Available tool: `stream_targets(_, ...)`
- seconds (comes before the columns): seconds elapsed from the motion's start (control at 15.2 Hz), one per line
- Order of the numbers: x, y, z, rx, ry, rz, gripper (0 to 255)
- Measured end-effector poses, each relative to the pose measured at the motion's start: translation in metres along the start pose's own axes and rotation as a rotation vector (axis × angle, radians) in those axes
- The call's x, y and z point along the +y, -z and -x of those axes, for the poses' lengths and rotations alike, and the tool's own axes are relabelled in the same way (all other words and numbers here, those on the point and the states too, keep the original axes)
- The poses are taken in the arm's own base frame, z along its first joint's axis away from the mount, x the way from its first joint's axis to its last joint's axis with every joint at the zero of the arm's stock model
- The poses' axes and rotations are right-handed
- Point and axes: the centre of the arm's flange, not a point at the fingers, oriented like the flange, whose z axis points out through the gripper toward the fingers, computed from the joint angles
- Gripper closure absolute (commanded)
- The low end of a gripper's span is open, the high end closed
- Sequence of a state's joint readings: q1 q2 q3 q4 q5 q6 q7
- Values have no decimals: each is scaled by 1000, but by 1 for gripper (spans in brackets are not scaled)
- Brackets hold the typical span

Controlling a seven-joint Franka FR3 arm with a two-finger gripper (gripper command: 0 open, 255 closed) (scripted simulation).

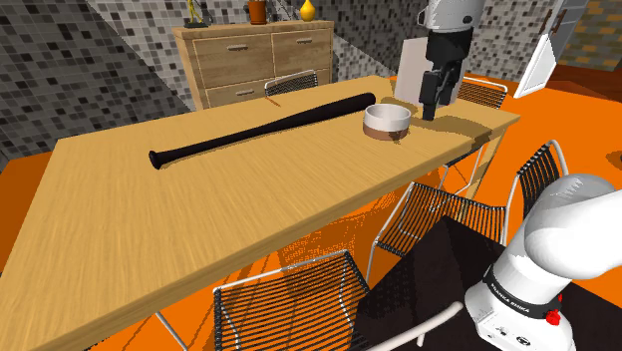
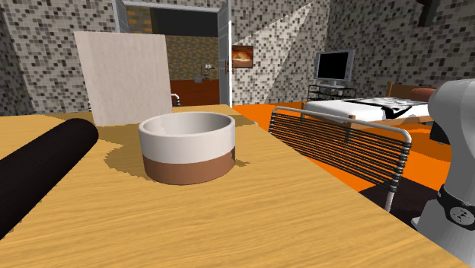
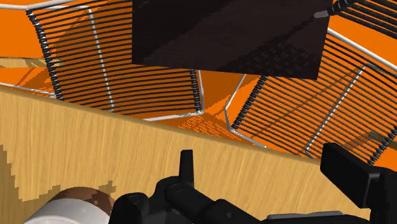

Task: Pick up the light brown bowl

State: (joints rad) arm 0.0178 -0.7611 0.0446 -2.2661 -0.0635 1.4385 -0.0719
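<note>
Shoulder view, upper right of frame: the bowl (image 1: 387, 122), white above a brown band, sits on the table (image 1: 199, 219) near its far corner, close to the thick end of a black bat (image 1: 264, 130). The gripper (image 1: 431, 110) hangs just right of the bowl, high over the tabletop. Wrist view shows its fingers (image 3: 186, 164) spread wide, holding nothing.

Risks noted:
- Closing here catches only air.
- A sideways approach at this height would pass above the bowl without touching it.
- Any descent here has ample room before meeting the table.
</note>
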Motion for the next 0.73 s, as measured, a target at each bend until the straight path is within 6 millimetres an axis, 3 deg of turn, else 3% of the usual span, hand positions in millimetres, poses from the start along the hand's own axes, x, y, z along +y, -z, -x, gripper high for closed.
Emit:
stream_targets(0.2,8,-6,-11,-2,0,-5,0)
stream_targets(0.73,72,-38,-91,-12,1,-35,0)
